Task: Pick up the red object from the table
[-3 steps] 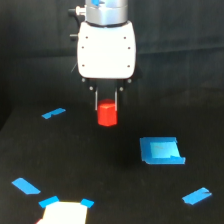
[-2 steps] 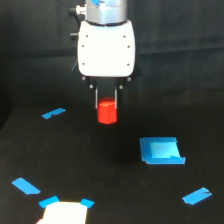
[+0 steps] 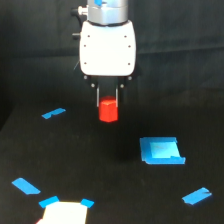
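- The gripper (image 3: 108,101) hangs below its white housing with its two thin fingers (image 3: 98,97) closed on the upper part of the red block (image 3: 108,111); most of the block sticks out beneath the fingertips.
- The block sits near the middle of the exterior view, above the black table (image 3: 75,165). Its underside is clear of the table, since a faint shadow shows apart from it on the dark surface.
- Main risk: the grip is shallow. With only the top of the block between the fingers, a quick or jerky rise may let it slide out and fall.
- A second risk: the block's faces look angled, not flat. If the fingers press on edges and not on faces, the block may twist in the grasp.
- If it drops, it could bounce or roll toward the flat blue piece (image 3: 161,151) at the exterior view's right, or toward the blue tape strip (image 3: 53,113) at the left, and need a fresh approach.
- A white patch with blue corners (image 3: 64,212) lies at the bottom edge, well apart from the block, and poses no hazard.
- In my judgement a slow, straight lift is the safest.
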You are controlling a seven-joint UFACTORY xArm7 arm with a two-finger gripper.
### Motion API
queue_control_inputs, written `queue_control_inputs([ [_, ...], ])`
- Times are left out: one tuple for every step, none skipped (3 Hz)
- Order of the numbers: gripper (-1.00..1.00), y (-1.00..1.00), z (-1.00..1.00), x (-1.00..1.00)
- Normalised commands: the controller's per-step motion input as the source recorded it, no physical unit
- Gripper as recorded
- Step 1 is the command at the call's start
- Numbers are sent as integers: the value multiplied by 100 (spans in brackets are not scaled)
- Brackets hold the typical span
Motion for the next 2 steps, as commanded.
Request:
queue_control_inputs([
  [-100, 37, 17, -8],
  [-64, -40, -13, -9],
])
